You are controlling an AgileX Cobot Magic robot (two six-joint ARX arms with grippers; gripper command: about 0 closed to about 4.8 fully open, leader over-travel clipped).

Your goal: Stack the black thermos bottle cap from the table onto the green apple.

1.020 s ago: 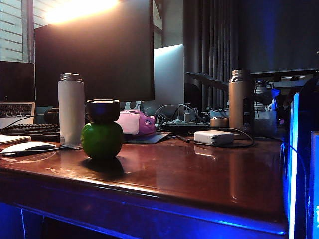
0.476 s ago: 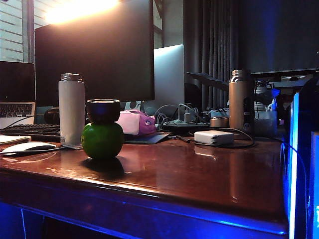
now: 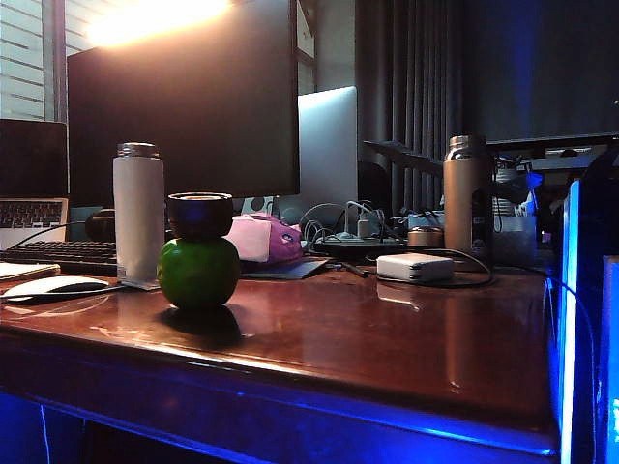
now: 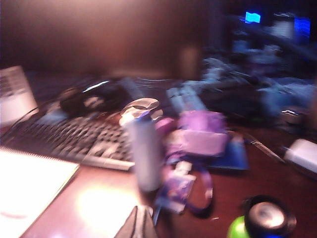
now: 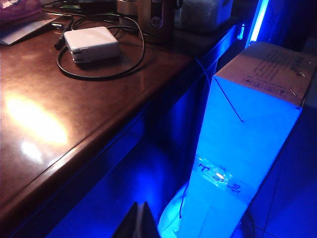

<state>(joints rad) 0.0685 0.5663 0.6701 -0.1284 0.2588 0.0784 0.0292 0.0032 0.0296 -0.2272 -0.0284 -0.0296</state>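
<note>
Cap sits upright on the apple on the table, beside a white bottle. Left wrist view, blurred: left gripper raised above them, fingertips pressed together. Right wrist view: right gripper, pressed together, hangs beyond the table edge.
</note>
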